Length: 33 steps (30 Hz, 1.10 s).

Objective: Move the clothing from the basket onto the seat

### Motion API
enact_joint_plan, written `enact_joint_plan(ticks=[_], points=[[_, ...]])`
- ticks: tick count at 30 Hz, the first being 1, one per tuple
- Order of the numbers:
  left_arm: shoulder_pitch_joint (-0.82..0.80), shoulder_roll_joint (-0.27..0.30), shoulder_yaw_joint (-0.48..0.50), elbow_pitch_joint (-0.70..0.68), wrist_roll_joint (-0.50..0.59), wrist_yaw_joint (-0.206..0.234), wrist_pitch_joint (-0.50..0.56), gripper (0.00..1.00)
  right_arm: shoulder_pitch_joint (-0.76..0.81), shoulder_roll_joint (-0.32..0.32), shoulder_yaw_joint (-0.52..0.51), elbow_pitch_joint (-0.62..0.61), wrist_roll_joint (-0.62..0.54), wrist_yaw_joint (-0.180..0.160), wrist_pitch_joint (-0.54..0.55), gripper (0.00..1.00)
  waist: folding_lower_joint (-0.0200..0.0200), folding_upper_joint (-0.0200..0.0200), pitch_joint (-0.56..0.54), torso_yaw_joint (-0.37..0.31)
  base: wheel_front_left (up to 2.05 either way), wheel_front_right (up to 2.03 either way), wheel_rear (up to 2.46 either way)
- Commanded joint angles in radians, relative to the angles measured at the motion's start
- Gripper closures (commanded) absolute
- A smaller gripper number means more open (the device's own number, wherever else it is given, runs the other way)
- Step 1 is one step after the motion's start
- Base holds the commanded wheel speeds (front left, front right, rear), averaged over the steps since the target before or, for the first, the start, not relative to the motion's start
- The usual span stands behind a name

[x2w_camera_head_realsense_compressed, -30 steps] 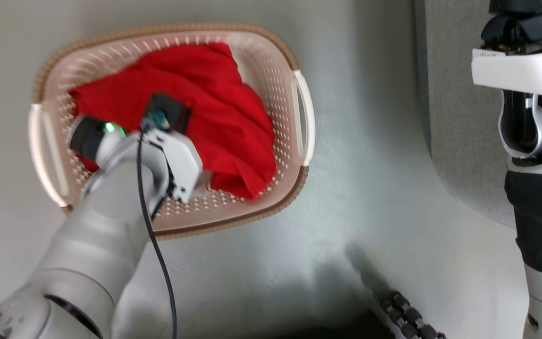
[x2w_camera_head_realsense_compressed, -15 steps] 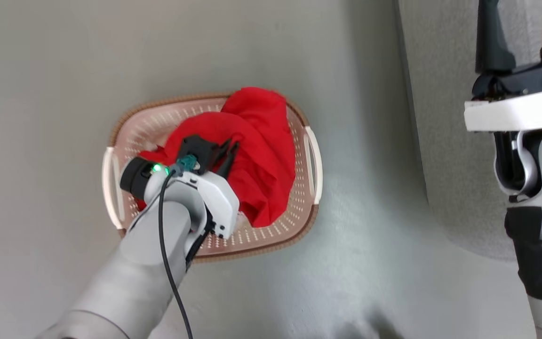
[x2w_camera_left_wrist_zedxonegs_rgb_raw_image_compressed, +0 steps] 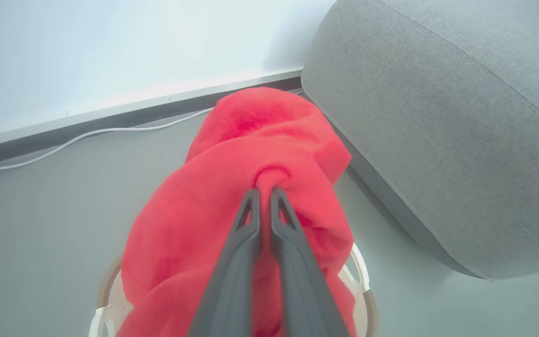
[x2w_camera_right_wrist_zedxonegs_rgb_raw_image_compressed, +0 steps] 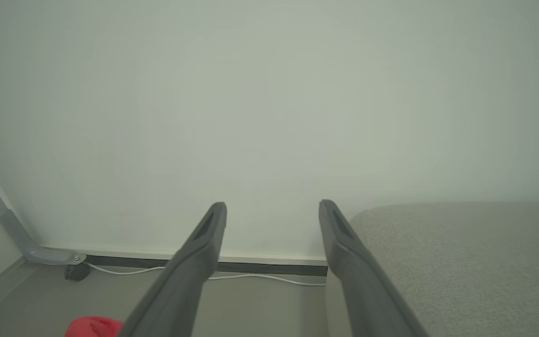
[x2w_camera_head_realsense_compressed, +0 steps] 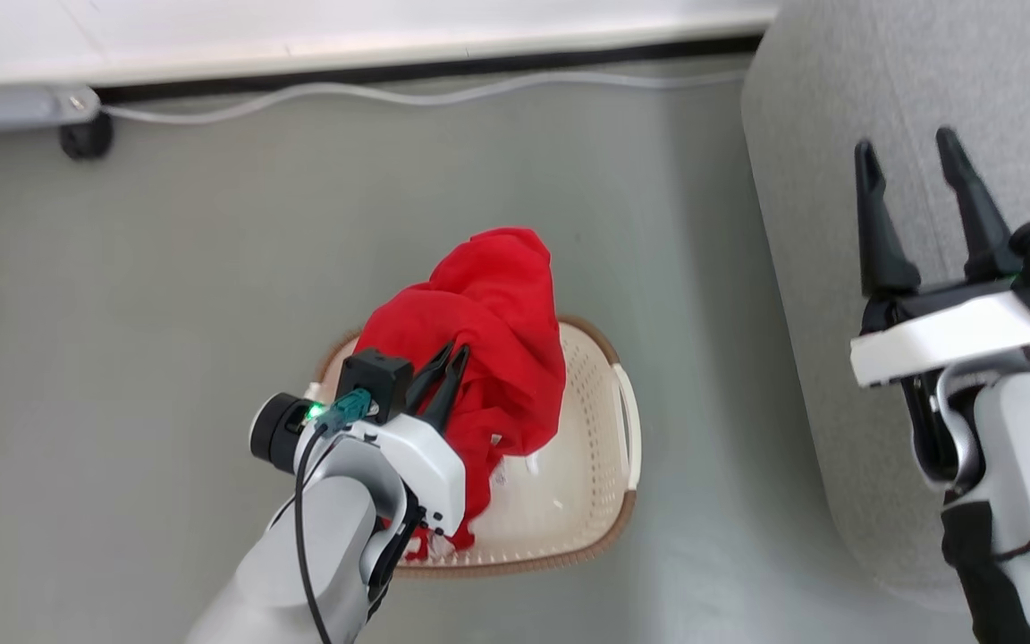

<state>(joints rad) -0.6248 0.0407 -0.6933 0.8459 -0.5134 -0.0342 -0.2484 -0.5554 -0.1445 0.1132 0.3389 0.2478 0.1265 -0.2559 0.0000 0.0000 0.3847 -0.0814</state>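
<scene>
Head view: the left gripper (x2w_camera_head_realsense_compressed: 454, 356) pinched the red clothing (x2w_camera_head_realsense_compressed: 497, 313), bunched above the basket (x2w_camera_head_realsense_compressed: 600, 429) near the sofa (x2w_camera_head_realsense_compressed: 837, 224); the right gripper (x2w_camera_head_realsense_compressed: 905, 148) stood spread and empty. Left wrist view: the clothing hung over the basket. Right wrist view: the sofa lay at right.

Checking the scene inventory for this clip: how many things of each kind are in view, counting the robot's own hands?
Red clothing bundle: 1
Basket: 1
Sofa: 1
Cable: 1
Caster wheel: 1
Hands: 2, left hand shut on the bundle, right hand open
Total: 7
</scene>
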Motion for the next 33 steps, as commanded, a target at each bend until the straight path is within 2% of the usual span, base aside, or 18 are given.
enact_joint_plan(ticks=[1, 7, 14, 23, 33], points=[[0.026, 0.010, 0.053, -0.040, 0.024, -0.005, -0.013, 1.00, 0.038, -0.003, 0.021, -0.012, 0.009, 0.004, -0.006, 0.00, 0.0000, 0.0000, -0.097, 0.040, 0.00, 0.00, 0.00], [0.071, 0.010, 0.146, -0.114, 0.078, -0.017, -0.013, 1.00, 0.106, 0.000, 0.030, 0.015, 0.010, 0.004, -0.006, 0.00, 0.0000, 0.0000, -0.180, 0.065, 0.00, 0.00, 0.00], [0.079, 0.010, 0.204, -0.207, 0.138, -0.039, -0.013, 1.00, 0.166, 0.015, 0.009, 0.024, 0.007, 0.004, -0.006, 0.00, 0.0000, 0.0000, -0.238, 0.086, 0.00, 0.00, 0.00], [0.049, 0.010, 0.249, -0.369, 0.168, -0.050, -0.013, 1.00, 0.211, 0.029, 0.003, 0.042, 0.003, 0.004, -0.006, 0.00, 0.0000, 0.0000, -0.275, 0.099, 0.00, 0.00, 0.00], [-0.024, 0.010, 0.242, -0.519, 0.194, -0.059, -0.013, 1.00, 0.243, 0.039, 0.007, 0.059, 0.000, 0.004, -0.006, 0.00, 0.0000, 0.0000, -0.298, 0.115, 0.00, 0.00, 0.00]])
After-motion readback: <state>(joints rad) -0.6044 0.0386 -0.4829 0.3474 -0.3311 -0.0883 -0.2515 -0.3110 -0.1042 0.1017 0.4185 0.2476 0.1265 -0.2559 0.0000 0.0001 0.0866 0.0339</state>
